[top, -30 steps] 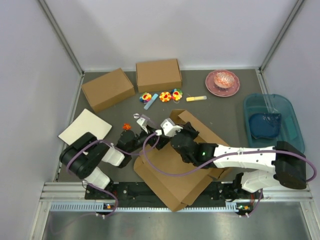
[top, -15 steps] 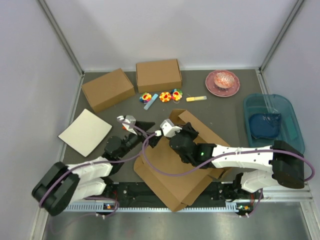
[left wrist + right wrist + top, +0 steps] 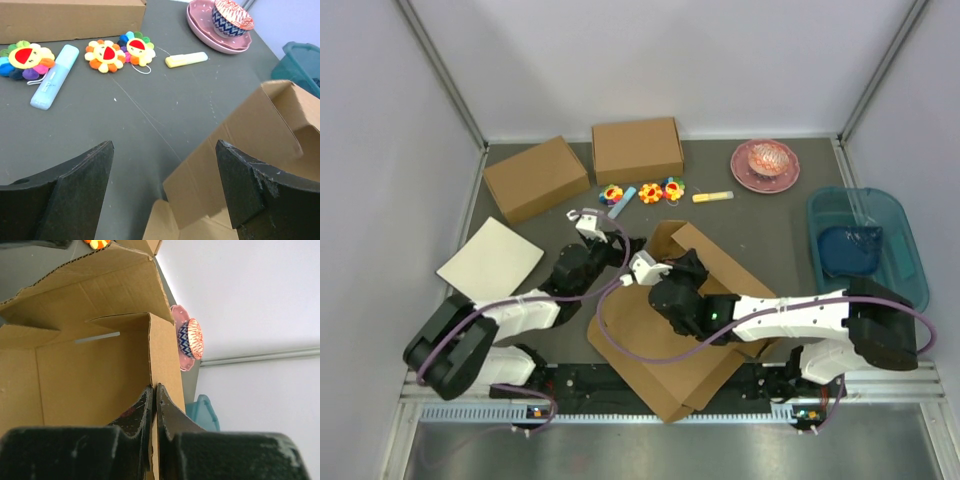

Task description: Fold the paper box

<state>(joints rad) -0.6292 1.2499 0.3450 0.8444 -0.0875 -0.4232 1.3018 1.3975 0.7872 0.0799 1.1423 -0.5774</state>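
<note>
The paper box (image 3: 665, 345) lies as a large brown die-cut sheet at the near middle of the table, with its far walls raised (image 3: 705, 245). My right gripper (image 3: 665, 262) is shut on the thin edge of one upright wall; in the right wrist view the jaws (image 3: 154, 388) pinch that cardboard edge, with the box's inside (image 3: 85, 370) to their left. My left gripper (image 3: 615, 240) is open just left of the raised corner. In the left wrist view its wide-apart fingers (image 3: 164, 145) hold nothing, and a raised flap (image 3: 240, 145) stands ahead near the right finger.
Two formed brown boxes (image 3: 536, 178) (image 3: 637, 150) stand at the back left. An off-white board (image 3: 490, 262) lies at the left. Flower toys (image 3: 650, 192), a blue marker (image 3: 622, 201) and a yellow highlighter (image 3: 713, 197) lie behind the sheet. A pink plate with a bowl (image 3: 765, 163) and a teal bin (image 3: 865, 245) are on the right.
My left arm has stretched forward and slightly left, bringing its open gripper up to the box's raised left corner. My right gripper has barely moved, still pinching the wall.
</note>
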